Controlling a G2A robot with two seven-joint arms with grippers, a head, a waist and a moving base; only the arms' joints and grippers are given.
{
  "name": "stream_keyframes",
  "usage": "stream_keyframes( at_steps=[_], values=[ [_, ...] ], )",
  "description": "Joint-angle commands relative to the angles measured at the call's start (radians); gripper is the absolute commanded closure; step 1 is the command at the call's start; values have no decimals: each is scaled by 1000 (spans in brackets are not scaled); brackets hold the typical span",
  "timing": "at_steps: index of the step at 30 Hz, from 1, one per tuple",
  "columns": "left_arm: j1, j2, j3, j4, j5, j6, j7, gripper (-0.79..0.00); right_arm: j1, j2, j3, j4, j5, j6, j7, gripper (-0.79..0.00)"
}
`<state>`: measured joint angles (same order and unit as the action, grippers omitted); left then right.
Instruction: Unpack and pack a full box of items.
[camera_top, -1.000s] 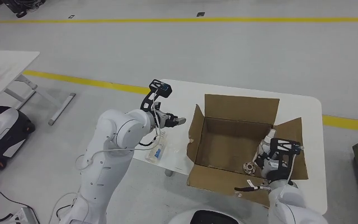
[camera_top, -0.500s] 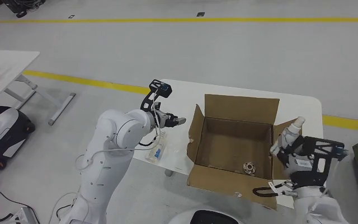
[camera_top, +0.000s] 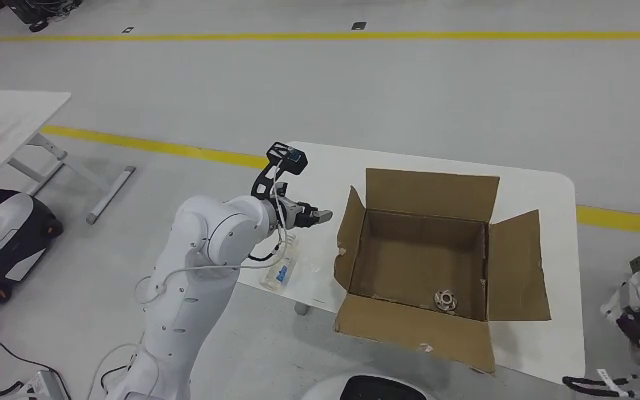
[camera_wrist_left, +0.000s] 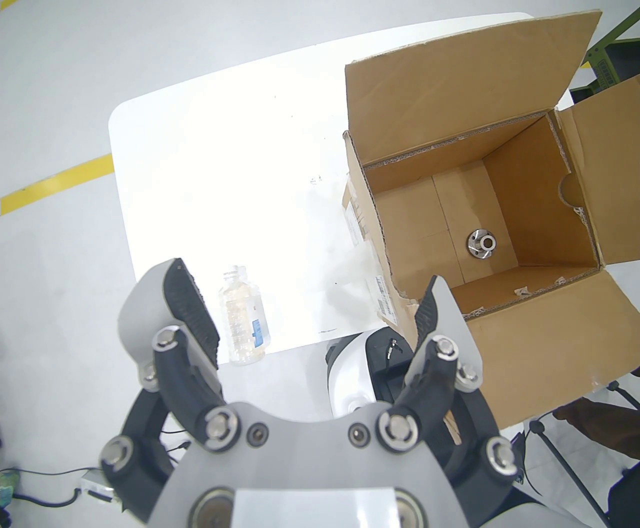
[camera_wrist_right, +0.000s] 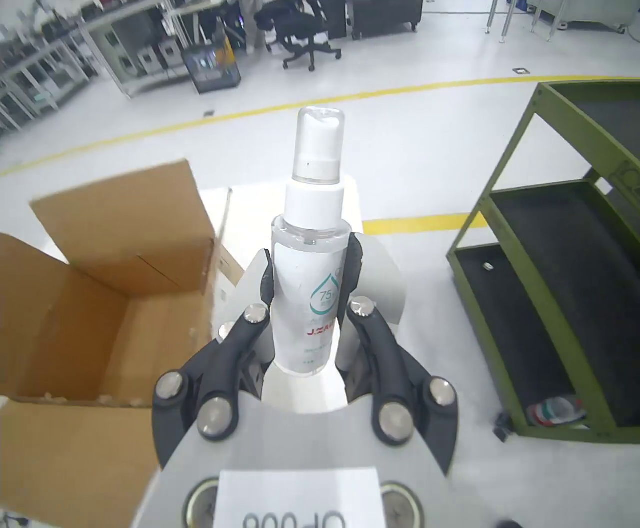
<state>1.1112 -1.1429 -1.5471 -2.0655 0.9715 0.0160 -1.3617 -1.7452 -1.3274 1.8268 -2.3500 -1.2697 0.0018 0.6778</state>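
Right gripper (camera_wrist_right: 309, 272): clamped on a clear spray bottle (camera_wrist_right: 314, 210), cap pointing out past the fingertips, well to the right of the cardboard box (camera_wrist_right: 100, 300), past the table edge.
Left gripper (camera_wrist_left: 305, 285): fingers spread wide, nothing between them, held over the table (camera_wrist_left: 225, 165) edge.
Water bottle (camera_wrist_left: 242, 320): lying on the table, left of the cardboard box.
Metal flange (camera_wrist_left: 481, 242): alone on the box floor.
Green cart (camera_wrist_right: 550, 260): on the floor beyond.

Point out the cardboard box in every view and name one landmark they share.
Top view: box on the right part of the white table, flaps open.
Left wrist view: box past the open end effector, apart from the water bottle.
Right wrist view: box beside the held spray bottle.
Shared landmark: yellow floor line.
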Motion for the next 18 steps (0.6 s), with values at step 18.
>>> stream_keyframes(
  at_steps=[18],
  values=[
    [0, 0, 0, 0, 0, 0, 0, -785, 82, 1, -217, 400, -253, -1, 118, 0]
  ],
)
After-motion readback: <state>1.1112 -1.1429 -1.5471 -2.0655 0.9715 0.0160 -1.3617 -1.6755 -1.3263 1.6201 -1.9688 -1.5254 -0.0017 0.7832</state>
